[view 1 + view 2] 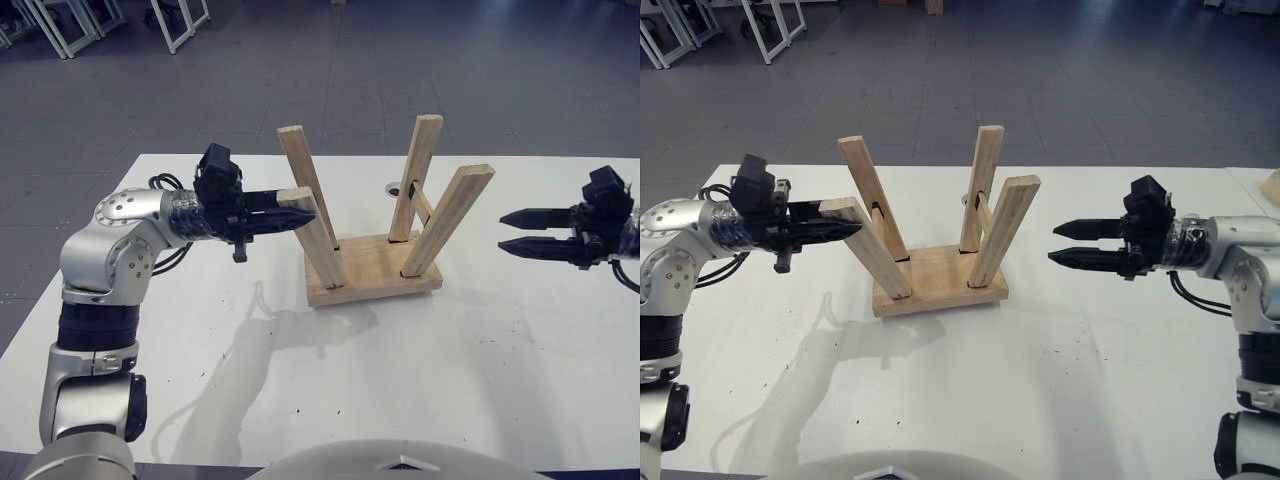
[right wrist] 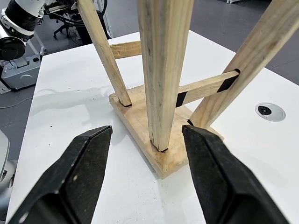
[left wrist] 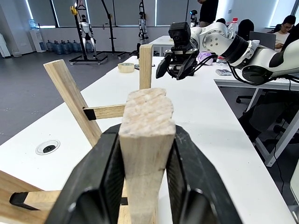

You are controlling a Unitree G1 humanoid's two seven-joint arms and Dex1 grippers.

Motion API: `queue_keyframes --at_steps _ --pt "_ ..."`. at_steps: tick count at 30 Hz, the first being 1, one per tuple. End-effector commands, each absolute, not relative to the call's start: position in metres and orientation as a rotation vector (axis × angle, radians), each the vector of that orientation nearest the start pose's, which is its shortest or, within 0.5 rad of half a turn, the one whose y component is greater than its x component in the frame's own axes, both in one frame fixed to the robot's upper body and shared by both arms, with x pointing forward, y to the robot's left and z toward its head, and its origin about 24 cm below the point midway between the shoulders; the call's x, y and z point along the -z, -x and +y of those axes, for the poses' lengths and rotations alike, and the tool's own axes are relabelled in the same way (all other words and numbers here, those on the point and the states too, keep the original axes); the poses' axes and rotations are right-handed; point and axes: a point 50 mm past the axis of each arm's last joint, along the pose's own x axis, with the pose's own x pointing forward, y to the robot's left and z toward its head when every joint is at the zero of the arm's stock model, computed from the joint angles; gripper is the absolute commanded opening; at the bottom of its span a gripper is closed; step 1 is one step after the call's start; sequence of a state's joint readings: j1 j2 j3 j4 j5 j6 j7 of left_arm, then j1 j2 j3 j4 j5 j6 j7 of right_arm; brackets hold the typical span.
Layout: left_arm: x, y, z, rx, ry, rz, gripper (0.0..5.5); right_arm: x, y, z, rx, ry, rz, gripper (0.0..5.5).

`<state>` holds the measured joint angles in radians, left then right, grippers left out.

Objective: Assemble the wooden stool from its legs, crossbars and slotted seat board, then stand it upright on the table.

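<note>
So, head views: stool (image 1: 440,225) sat inverted on the table (image 1: 480,350), seat board (image 1: 350,262) down. Left wrist: left gripper (image 3: 147,134) clamped on a leg end (image 3: 145,107), likely steadying. Right wrist: right gripper (image 2: 146,135) part open, short of the nearest leg (image 2: 163,70), probably lining up for the flip.

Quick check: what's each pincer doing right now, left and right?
Left pincer: closed on the top end of a stool leg.
Right pincer: open, holding nothing.

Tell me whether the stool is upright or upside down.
Upside down. The seat board lies flat on the table and all four legs point up; the left gripper holds one leg's top end.
</note>
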<state>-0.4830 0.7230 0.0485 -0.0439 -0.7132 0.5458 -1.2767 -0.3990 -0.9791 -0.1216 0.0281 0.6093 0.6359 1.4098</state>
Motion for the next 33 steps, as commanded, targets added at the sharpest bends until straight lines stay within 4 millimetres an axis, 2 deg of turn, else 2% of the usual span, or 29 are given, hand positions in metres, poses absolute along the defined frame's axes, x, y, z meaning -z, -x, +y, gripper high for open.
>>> queue_keyframes --at_steps 1,6,12,14,18,19,25,27,30,31,33 --pt "-0.201 -0.277 0.196 1.425 -0.057 0.008 1.07 -0.203 -0.274 -0.254 -1.242 0.179 0.29 2.77" --pt "-0.199 -0.276 0.191 1.455 -0.061 0.017 1.07 -0.207 -0.292 -0.241 -1.258 0.175 0.241 2.77" --pt "-0.197 -0.276 0.186 1.466 -0.065 0.017 1.07 -0.214 -0.293 -0.218 -1.381 0.1 0.225 2.77" --pt "-0.196 -0.276 0.186 1.467 -0.063 0.015 1.07 -0.213 -0.293 -0.214 -1.405 0.023 0.266 2.34" --pt "-0.197 -0.275 0.187 1.489 -0.044 0.033 1.07 -0.201 -0.286 -0.206 -1.453 -0.057 0.363 1.74" --pt "-0.197 -0.273 0.189 1.506 -0.017 0.05 1.07 -0.2 -0.281 -0.205 -1.477 -0.104 0.389 1.53" --pt "-0.203 -0.253 0.202 1.614 0.235 0.202 1.07 -0.212 -0.245 -0.202 -1.607 -0.417 0.566 1.42" --pt "-0.206 -0.249 0.205 1.615 0.33 0.253 1.07 -0.22 -0.245 -0.204 -1.615 -0.584 0.613 1.42" --pt "-0.208 -0.245 0.204 1.623 0.44 0.313 1.07 -0.224 -0.243 -0.201 -1.642 -0.684 0.67 1.42" --pt "-0.205 -0.247 0.203 1.614 0.463 0.338 1.07 -0.219 -0.246 -0.199 -1.621 -0.706 0.683 1.42" --pt "-0.197 -0.257 0.201 1.556 0.48 0.346 1.64 -0.206 -0.254 -0.193 -1.558 -0.736 0.704 1.42"
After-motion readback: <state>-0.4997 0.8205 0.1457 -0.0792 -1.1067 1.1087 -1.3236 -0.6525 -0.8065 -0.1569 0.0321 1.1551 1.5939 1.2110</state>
